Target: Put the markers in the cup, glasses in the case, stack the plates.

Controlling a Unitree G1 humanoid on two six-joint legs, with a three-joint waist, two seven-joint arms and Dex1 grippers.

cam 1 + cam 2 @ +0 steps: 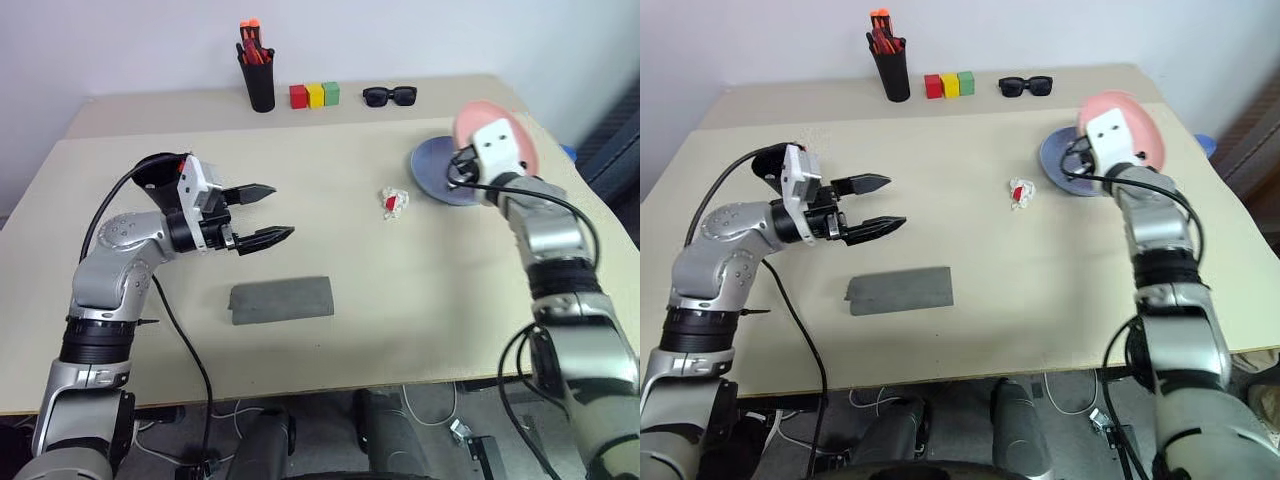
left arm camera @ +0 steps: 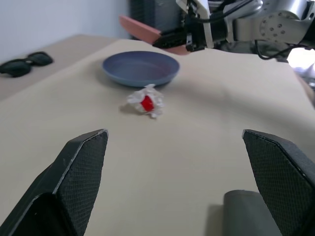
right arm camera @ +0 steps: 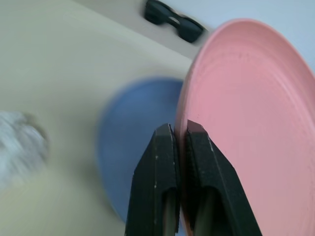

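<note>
Pale beige bench (image 1: 400, 320) spreads beneath a white wall, two robot arms reaching over it. At the far right side, the right arm stretches forward with its right pincer (image 3: 179, 142) clamped shut on the rim of the pink plate (image 3: 246, 128), held tilted in the air above the blue plate (image 1: 440, 172), which lies flat on the bench. On the left, the bent left arm points its left pincer (image 1: 262, 214) level towards the middle of the bench, fingers spread wide and holding nothing. Just in front of that arm lies the closed grey case (image 1: 281, 299). Between the pincer and the plates sits a crumpled white wrapper (image 1: 395, 202) with a red spot. Along the back edge stand a black pen holder (image 1: 259, 80) of orange pens, three coloured blocks (image 1: 315, 95) and black sunglasses (image 1: 389, 96).
</note>
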